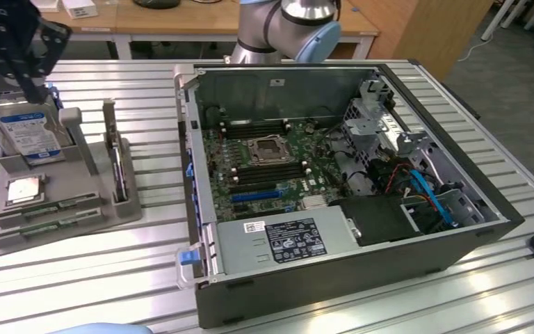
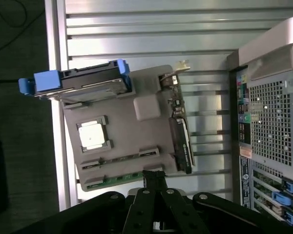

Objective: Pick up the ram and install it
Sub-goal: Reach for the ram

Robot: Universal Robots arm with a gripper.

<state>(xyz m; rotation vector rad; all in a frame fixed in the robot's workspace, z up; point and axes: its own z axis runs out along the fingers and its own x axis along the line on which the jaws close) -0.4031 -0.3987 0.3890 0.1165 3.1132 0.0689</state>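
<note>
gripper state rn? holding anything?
Gripper: shut, holding nothing. It hovers over the grey tray, close to the ram sticks, which lie in the tray's slots.

A grey holder [image 1: 72, 177] is sitting on the slatted desk [image 1: 91, 285] below the hand [image 2: 155, 176]. A hard drive [image 1: 30, 132] with a blue-and-white label is standing upright in it, and a square silver chip [image 2: 93, 135] is lying in a recess beside that drive. Farther from the hand, past the holder, an open computer case [image 1: 277, 90] is lying on its side, showing its green motherboard [image 1: 258, 163] and grey power supply [image 1: 286, 240].
</note>
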